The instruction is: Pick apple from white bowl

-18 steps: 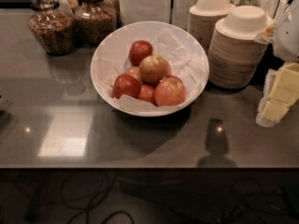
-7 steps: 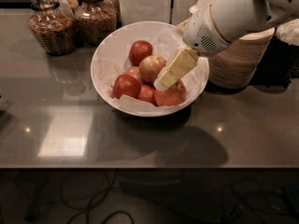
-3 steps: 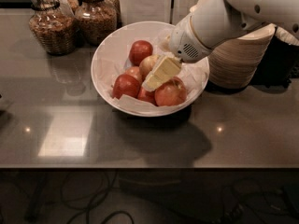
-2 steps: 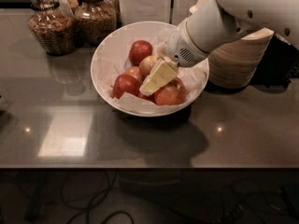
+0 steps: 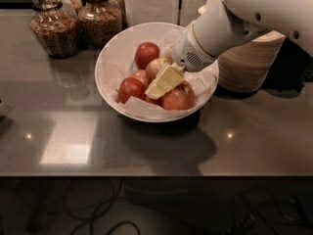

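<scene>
Part of the pale yellowish-tan apple [image 5: 156,67], lying mid-way in the white bowl [image 5: 106,71] among red apples [image 5: 146,53], hides behind the gripper [image 5: 164,82], which is partly open, though whether it is closing we cannot tell.

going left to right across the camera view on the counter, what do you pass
glass jar → second glass jar → white bowl → end effector, down inside that bowl → stack of beige bowls
</scene>
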Robot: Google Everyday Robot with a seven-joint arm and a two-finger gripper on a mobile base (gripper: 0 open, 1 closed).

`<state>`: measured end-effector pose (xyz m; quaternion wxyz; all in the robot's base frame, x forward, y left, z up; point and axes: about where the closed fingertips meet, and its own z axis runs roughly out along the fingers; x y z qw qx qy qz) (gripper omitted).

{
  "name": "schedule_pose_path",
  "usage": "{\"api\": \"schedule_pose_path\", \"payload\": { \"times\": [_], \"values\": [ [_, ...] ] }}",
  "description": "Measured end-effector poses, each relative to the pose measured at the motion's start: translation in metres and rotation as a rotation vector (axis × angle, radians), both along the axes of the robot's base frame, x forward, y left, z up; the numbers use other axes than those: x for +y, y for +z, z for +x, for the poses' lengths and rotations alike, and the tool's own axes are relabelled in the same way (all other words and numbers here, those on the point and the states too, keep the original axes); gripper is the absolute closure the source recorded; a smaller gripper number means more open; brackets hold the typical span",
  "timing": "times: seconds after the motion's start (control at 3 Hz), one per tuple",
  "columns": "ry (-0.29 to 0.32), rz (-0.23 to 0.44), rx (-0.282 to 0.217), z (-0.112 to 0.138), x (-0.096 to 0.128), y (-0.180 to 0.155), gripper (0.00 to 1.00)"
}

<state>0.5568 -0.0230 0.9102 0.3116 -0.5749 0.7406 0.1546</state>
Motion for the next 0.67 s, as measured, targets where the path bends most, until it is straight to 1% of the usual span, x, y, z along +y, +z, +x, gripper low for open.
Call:
{"api": "schedule_pose_path", "payload": {
  "times": [0.67],
  "values": [
    [0.0, 0.0, 0.0, 0.0, 0.0, 0.0, 0.88]
  ]
}}
